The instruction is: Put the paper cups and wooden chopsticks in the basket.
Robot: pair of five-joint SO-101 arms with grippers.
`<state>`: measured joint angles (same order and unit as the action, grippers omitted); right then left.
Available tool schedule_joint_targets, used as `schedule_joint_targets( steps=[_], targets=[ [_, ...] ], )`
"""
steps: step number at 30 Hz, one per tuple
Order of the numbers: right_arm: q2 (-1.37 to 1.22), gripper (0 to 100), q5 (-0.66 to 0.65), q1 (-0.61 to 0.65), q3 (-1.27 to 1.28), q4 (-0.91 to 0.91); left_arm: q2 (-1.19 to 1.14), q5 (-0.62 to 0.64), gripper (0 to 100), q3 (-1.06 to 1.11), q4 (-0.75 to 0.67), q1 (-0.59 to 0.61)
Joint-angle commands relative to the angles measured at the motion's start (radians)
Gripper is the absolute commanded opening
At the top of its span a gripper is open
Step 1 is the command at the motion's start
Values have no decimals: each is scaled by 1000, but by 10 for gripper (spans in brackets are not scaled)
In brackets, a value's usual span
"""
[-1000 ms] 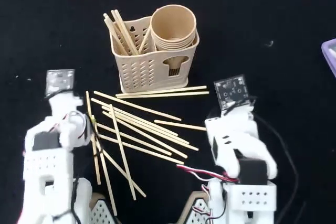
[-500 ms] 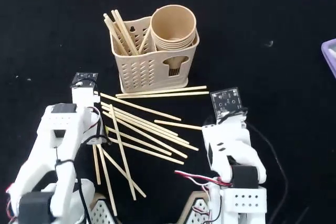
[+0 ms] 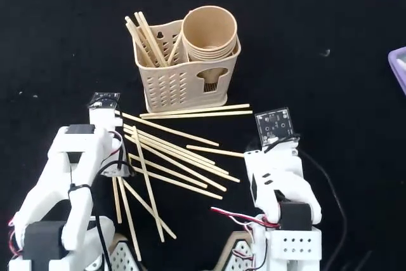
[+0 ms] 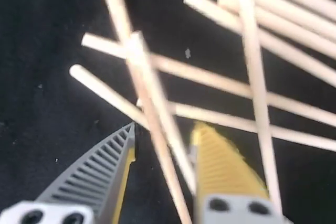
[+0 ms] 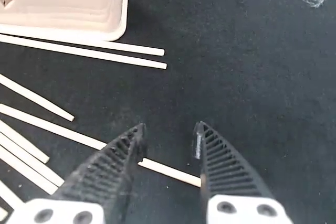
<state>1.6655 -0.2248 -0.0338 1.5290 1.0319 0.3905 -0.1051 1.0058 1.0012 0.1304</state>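
Two chopsticks (image 4: 153, 116) lie between the left gripper's (image 4: 164, 128) jaws.

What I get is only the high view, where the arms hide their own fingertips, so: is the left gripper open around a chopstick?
Observer: Yes. The left gripper is open, and two chopsticks, nearly side by side, run between its fingers. It has not clamped them.
Operator: And the right one?
Observer: The right gripper is open too. It hangs over the end of a single chopstick, which lies flat and crosses the gap between its fingers.
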Motion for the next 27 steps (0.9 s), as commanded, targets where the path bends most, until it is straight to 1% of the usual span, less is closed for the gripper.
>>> schedule_joint_targets(
  steps=[1, 3, 5, 11, 14, 18, 23, 27],
  targets=[
    [15, 151, 8, -11, -4, -15, 0, 6, 25, -16, -41, -4],
    [15, 151, 8, -11, -4, -15, 8, 8, 48, -16, -37, -4],
    [15, 151, 8, -11, -4, -15, 9, 8, 30, -27, -29, 1],
    [15, 151, 8, -11, -2, -15, 11, 12, 30, -61, -29, 5],
    [16, 151, 8, -11, 5, -15, 11, 71, 30, -90, -29, 15],
    [16, 152, 8, -11, 8, -17, 11, 106, 30, -148, -26, 73],
    [16, 152, 8, -11, 10, -20, 11, 106, 30, -263, 63, 168],
    [16, 152, 8, -11, 10, -21, 9, 104, 30, -303, 66, 223]
  ],
)
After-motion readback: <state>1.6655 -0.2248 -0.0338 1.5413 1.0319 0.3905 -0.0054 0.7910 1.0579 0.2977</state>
